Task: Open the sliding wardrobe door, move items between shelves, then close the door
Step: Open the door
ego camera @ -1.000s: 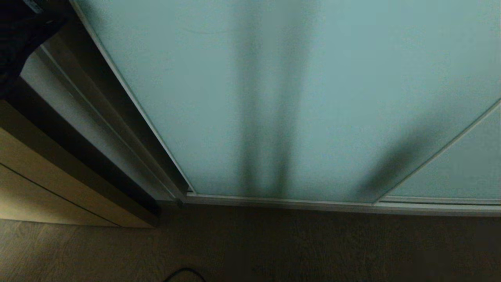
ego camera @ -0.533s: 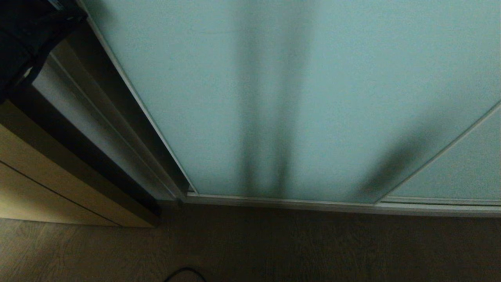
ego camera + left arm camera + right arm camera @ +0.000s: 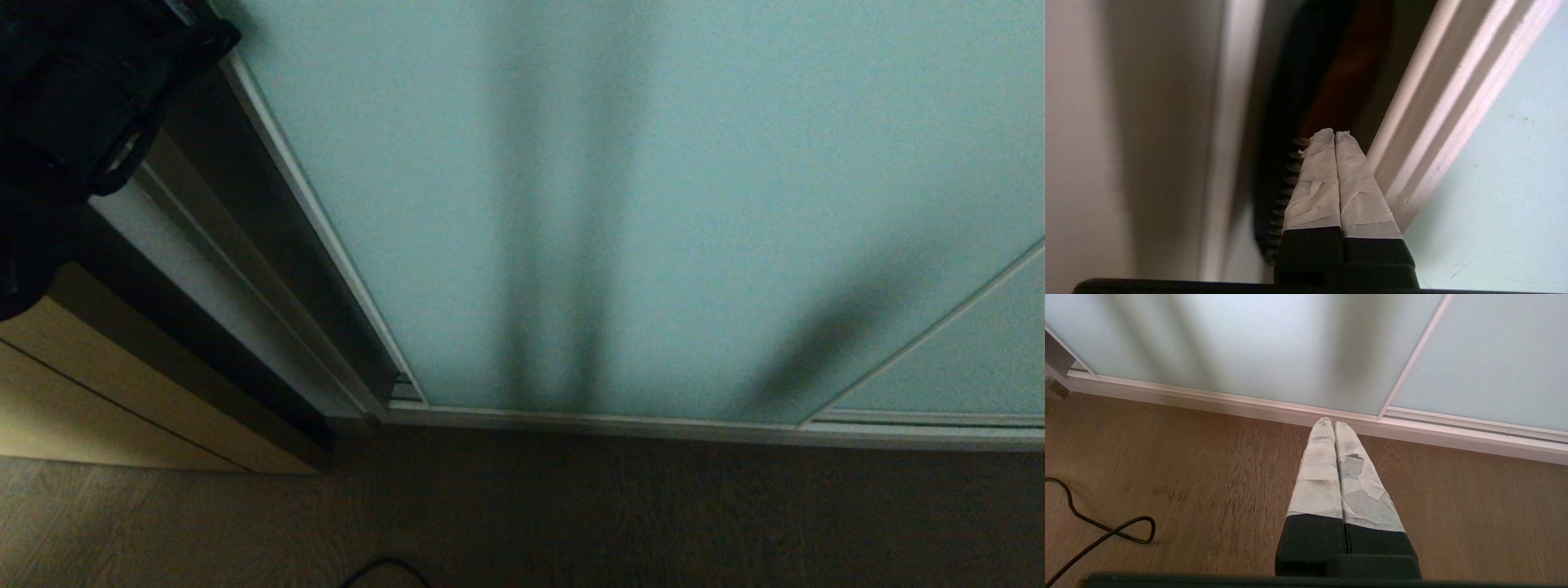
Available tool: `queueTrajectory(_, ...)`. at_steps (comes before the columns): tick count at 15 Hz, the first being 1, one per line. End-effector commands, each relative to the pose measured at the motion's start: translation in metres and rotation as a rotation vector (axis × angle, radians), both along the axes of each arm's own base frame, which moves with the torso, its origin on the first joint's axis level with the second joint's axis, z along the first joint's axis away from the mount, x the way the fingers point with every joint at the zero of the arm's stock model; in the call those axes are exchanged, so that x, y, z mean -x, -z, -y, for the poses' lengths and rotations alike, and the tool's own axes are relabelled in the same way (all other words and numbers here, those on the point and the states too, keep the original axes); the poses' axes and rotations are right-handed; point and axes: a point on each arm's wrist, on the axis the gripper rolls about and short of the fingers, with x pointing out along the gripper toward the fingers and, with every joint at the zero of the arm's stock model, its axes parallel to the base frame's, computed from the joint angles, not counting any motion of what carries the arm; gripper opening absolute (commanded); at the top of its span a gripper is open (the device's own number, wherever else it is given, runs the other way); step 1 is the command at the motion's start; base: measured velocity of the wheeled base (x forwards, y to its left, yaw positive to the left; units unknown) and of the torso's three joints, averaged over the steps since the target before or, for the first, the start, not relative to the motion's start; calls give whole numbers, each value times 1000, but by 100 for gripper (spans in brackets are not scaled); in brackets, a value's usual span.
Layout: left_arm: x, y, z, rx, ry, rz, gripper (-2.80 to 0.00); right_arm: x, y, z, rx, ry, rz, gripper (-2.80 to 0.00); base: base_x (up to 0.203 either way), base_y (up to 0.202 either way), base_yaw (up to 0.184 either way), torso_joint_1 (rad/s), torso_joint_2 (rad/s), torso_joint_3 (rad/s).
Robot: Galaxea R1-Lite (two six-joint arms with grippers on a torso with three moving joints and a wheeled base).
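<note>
Wooden floor [image 3: 1167, 457], cable [image 3: 1106, 531], right wrist only

- The right claw [image 3: 1334, 424] is hanging over the wooden floor [image 3: 1208, 477], its taped fingers [image 3: 1323, 473] pressed together.
- Its tips are pointing toward the bottom rail of the sliding wardrobe door [image 3: 1241, 347].
- A black cable [image 3: 1106, 533] is lying looped on the floor, well apart from the claw.
</note>
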Motion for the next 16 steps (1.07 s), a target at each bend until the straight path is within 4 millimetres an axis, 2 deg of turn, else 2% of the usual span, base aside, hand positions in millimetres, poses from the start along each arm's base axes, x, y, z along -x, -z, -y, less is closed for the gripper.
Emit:
queueTrajectory(1, -1, -1, 11, 2, 39, 7, -280, 0, 0, 0, 1, -1, 0, -280, 0, 0, 0, 0, 0, 0)
queueTrajectory(6, 7, 2, 46, 3, 166, -1, -280, 0, 0, 0, 1, -1, -2, -280, 0, 0, 0, 0, 0, 0)
queueTrajectory(12, 4, 11, 79, 0, 264, -5, -280, 0, 0, 0, 1, -1, 0, -280, 0, 0, 0, 0, 0, 0)
queueTrajectory(16, 8, 18, 111, -5, 366, -25, -280, 0, 0, 0, 1, -1, -1, -280, 0, 0, 0, 0, 0, 0)
